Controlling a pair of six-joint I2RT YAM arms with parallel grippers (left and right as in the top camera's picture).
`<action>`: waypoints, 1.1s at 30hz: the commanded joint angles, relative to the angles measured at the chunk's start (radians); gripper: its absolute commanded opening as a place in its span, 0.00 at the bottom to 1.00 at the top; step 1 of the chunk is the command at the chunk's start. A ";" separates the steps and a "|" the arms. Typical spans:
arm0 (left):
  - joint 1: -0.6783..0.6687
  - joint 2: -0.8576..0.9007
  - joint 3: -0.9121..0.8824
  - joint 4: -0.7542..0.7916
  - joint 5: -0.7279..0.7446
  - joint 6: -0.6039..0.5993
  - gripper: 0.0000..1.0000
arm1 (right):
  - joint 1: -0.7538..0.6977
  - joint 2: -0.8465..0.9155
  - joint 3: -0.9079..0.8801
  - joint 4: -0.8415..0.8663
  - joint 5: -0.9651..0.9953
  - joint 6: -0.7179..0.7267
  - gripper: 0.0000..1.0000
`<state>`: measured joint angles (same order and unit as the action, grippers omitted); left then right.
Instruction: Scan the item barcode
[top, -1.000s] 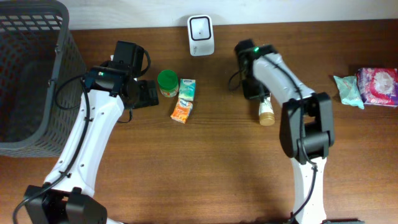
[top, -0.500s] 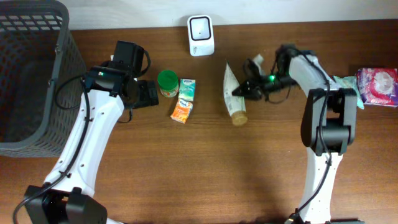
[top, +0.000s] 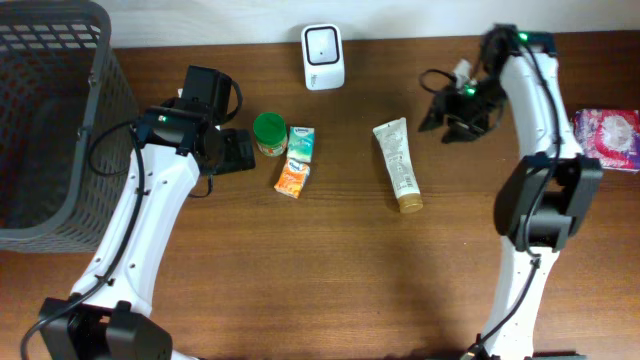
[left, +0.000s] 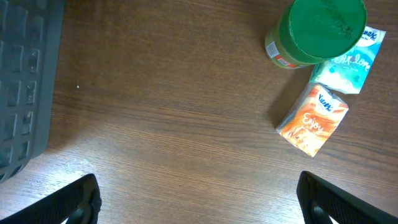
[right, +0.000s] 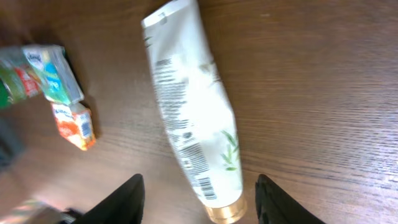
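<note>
A white cream tube (top: 398, 165) with a gold cap lies flat on the wooden table, free of any grip. Its barcode (right: 200, 177) faces up in the right wrist view, near the cap end of the tube (right: 189, 112). My right gripper (top: 450, 117) hangs open just right of the tube, and its black fingers (right: 121, 200) stand wide on either side of the right gripper (right: 199, 190). The white scanner (top: 323, 43) stands at the back edge. My left gripper (top: 236, 150) is open over bare wood, and the left gripper (left: 199, 205) holds nothing.
A green-lidded jar (top: 269, 131), a teal packet (top: 301, 142) and an orange packet (top: 292, 178) sit between the arms. A dark mesh basket (top: 50, 120) fills the far left. A pink pack (top: 606, 136) lies at the right edge.
My right gripper has opened and let go of the tube. The tube now lies on the table, and the right arm has drawn back up and to the right. The left arm has not moved.
</note>
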<state>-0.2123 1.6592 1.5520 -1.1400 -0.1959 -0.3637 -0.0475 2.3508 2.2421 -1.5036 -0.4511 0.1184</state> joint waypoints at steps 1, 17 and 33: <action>-0.003 -0.003 0.002 0.002 -0.011 -0.010 0.99 | 0.096 -0.020 0.005 -0.008 0.163 -0.013 0.32; -0.003 -0.003 0.002 0.002 -0.010 -0.010 0.99 | 0.230 0.005 -0.163 0.081 0.513 0.134 0.05; -0.003 -0.003 0.002 0.002 -0.011 -0.010 0.99 | 0.271 0.012 -0.157 -0.008 0.283 0.006 0.20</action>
<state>-0.2123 1.6592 1.5520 -1.1400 -0.1959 -0.3637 0.2134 2.3573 2.1479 -1.5208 -0.1577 0.1310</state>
